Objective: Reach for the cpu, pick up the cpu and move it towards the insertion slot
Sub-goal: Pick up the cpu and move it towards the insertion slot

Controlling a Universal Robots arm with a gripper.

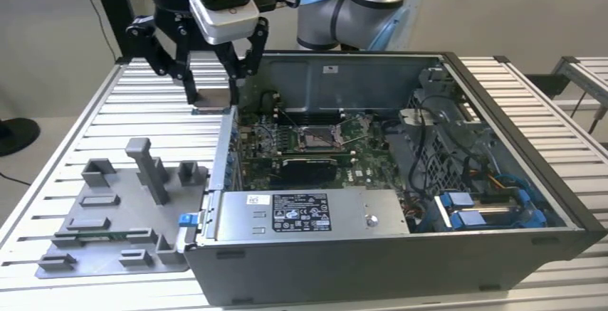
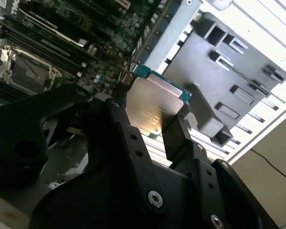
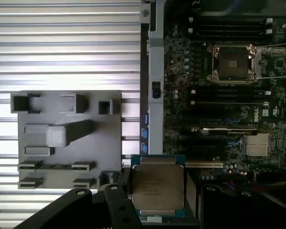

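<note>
Above the ribbed metal desk (image 1: pixel 142 97), just outside the open computer case (image 1: pixel 494 183) on the exterior view's left, the black gripper (image 1: pixel 213 97) hangs with its jaws closed narrowly on the small, flat, square cpu with the pale silvery top (image 3: pixel 155 188). Both wrist views show the chip pinched by two opposite edges, its face bare between the fingers (image 2: pixel 174 138) and its green rim peeking out at one end.

So the pick looks done, and the carrying is the step in hand. The insertion slot, a square socket with a shiny metal frame and dark centre (image 1: pixel 317 136), sits on the green motherboard (image 1: pixel 285 147) inside the case, well apart from the chip and beyond the case's near wall. The grey plastic tray with its recesses and upright post (image 1: pixel 114 218) lies on the desk off to the side, out of the way.

To my eye, doing this well means keeping the chip level, holding the grip firm but gentle on those thin edges, and clearing the case wall with room to spare before coming over the socket. A tilt or a slip would be the worry.
</note>
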